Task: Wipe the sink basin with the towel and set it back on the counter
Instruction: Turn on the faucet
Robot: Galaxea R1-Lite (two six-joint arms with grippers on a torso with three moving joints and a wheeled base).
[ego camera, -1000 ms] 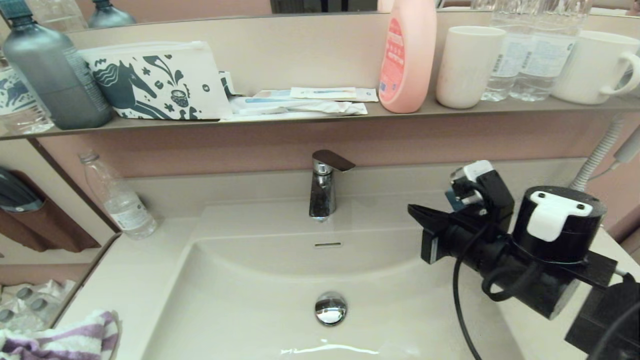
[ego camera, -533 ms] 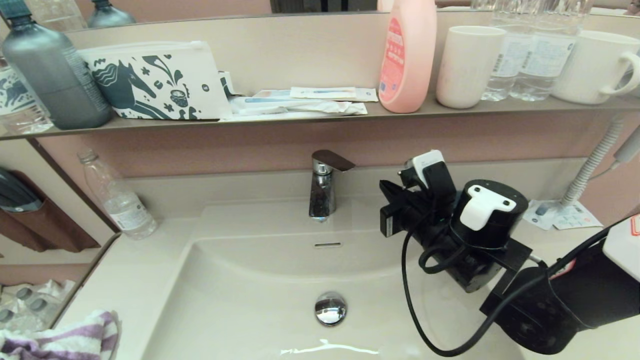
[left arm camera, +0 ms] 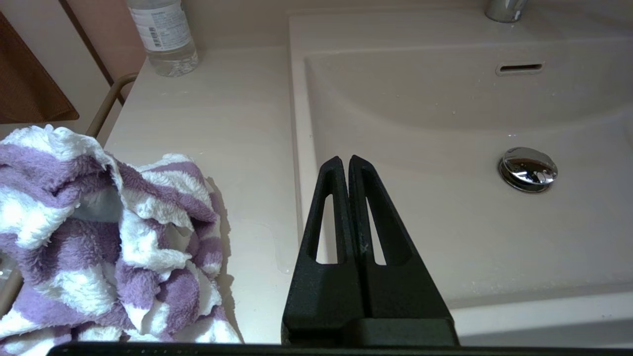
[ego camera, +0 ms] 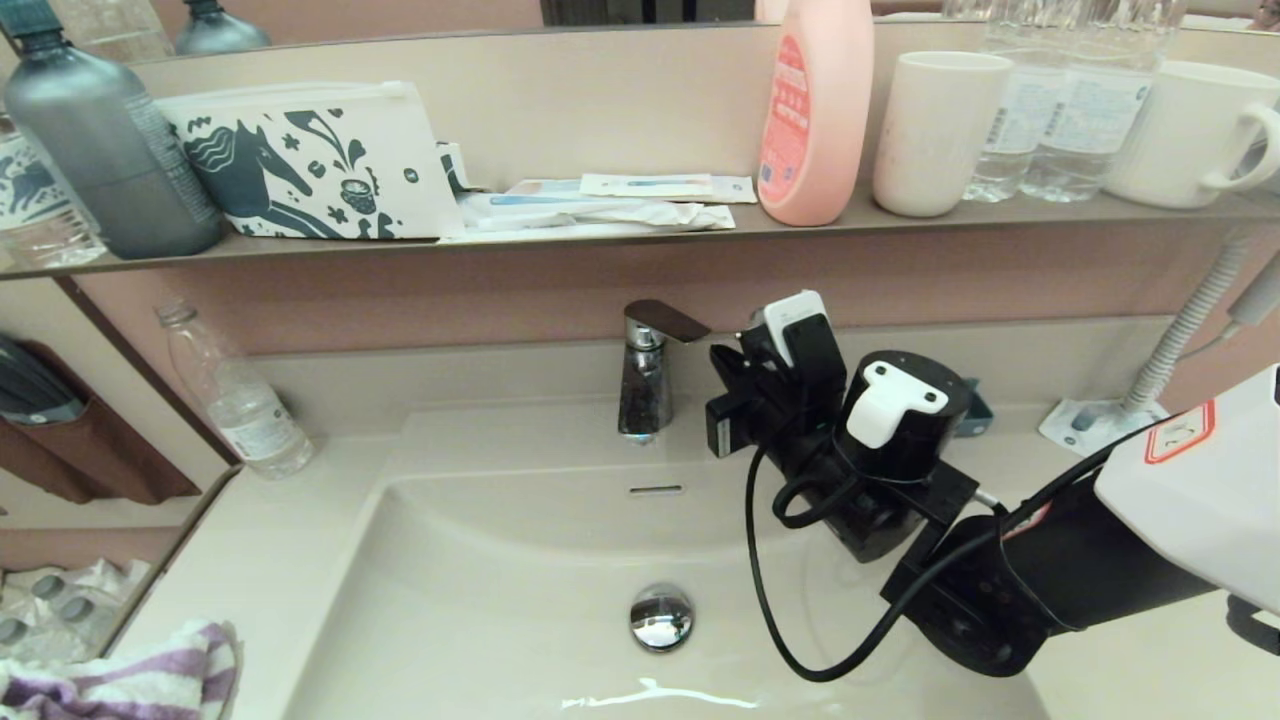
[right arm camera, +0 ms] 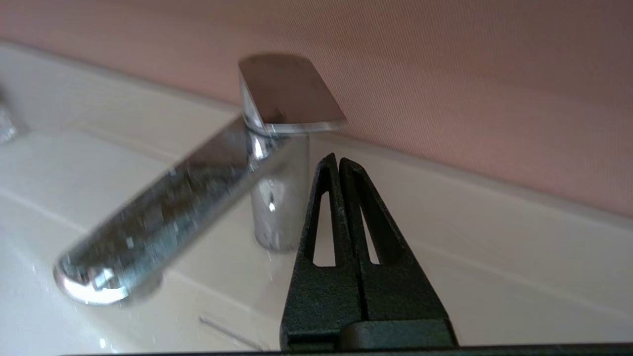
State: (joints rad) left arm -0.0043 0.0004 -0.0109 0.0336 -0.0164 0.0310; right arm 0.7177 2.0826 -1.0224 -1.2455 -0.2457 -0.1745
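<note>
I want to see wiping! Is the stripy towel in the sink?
No, the towel lies bunched on the counter, beside the sink basin.

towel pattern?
Purple and white stripes on the towel; clearest in the left wrist view.

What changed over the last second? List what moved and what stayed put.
The right pincer, shut and empty, swung leftward from the basin's right side toward the faucet; its tips now sit just beside the handle. Nothing was gripped or released. The towel stayed on the counter, the sink basin is unwiped, and the left pincer is shut.
</note>
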